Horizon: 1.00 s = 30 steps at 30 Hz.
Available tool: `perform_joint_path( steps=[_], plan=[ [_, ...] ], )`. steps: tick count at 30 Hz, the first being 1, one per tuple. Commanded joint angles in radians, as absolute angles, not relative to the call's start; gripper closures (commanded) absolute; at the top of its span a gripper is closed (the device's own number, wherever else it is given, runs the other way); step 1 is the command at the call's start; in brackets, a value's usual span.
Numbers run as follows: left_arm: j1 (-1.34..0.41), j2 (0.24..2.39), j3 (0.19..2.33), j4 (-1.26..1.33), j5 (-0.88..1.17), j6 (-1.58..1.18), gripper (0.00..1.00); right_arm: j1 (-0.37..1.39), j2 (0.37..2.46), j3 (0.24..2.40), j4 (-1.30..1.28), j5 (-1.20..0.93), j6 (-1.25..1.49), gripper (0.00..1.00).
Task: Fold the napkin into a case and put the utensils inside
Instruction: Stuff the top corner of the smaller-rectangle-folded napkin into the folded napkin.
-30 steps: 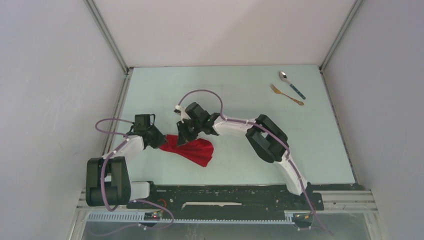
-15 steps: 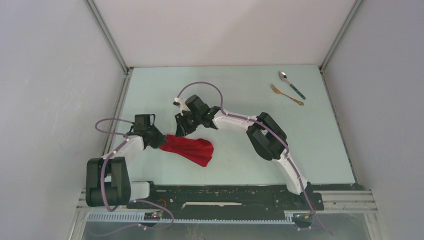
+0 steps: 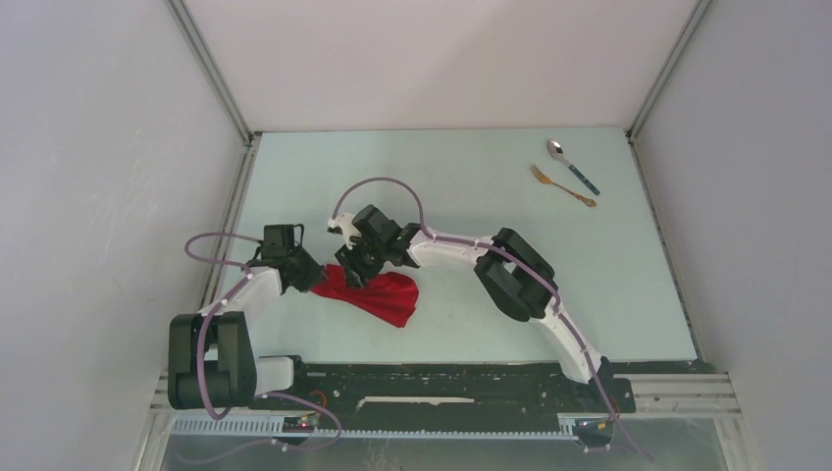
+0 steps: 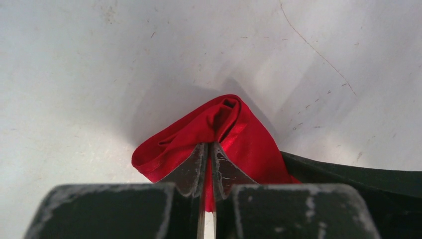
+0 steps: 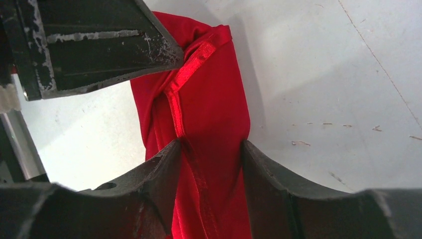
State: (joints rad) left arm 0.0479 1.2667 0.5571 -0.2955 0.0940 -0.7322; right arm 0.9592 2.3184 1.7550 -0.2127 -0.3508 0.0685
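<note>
Napkin (image 3: 385,294) is what I check first: it lies on the table (image 3: 471,196) near the front left as a long red strip, folded lengthwise in layers and somewhat rumpled. A hemmed edge twists along its top, so the layers look somewhat uneven.

My left gripper (image 4: 209,149) has its fingers pressed together on a raised ridge at the left end of the napkin, pinching it. My right gripper (image 5: 211,149) hangs over the cloth just beside the left one. Its fingers are spread, with a band of red running between them. I judge it grips nothing right now, though one finger's inner face may be brushing the fabric.

Out at the far right corner, well apart from the cloth, the spoon (image 3: 572,165) and the fork (image 3: 561,185) lie side by side, untouched.

By my reckoning the job is partly done. The cloth is already folded into a narrow strip, but both pieces are yet to be fetched and slid inside.
</note>
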Motion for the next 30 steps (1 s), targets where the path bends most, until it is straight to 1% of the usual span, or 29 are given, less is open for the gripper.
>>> perform_joint_path(
  steps=[1, 5, 12, 15, 17, 20, 23, 25, 30],
  plan=[
    [0.046, 1.238, 0.56, -0.294, 0.075, -0.719, 0.93, 0.969, 2.249, 1.755, -0.249, -0.302, -0.045, 0.44],
    [0.046, 1.238, 0.557, -0.295, 0.074, -0.719, 0.93, 0.966, 2.227, 1.76, -0.288, -0.273, -0.053, 0.44],
    [0.044, 1.244, 0.558, -0.291, 0.071, -0.718, 0.93, 0.962, 2.164, 1.684, -0.271, -0.235, -0.032, 0.45],
    [0.045, 1.244, 0.558, -0.291, 0.072, -0.718, 0.93, 0.956, 2.151, 1.659, -0.25, -0.258, -0.016, 0.49],
    [0.044, 1.244, 0.558, -0.291, 0.073, -0.718, 0.93, 0.955, 2.153, 1.663, -0.25, -0.27, -0.01, 0.54],
    [0.044, 1.241, 0.559, -0.291, 0.074, -0.719, 0.93, 0.954, 2.169, 1.68, -0.261, -0.283, -0.006, 0.58],
    [0.042, 1.238, 0.559, -0.291, 0.074, -0.721, 0.93, 0.959, 2.181, 1.692, -0.268, -0.289, -0.008, 0.59],
    [0.042, 1.236, 0.558, -0.294, 0.074, -0.721, 0.93, 0.961, 2.183, 1.696, -0.266, -0.282, -0.008, 0.62],
    [0.041, 1.226, 0.558, -0.3, 0.074, -0.722, 0.93, 0.977, 2.179, 1.714, -0.29, -0.255, -0.005, 0.73]
  ],
)
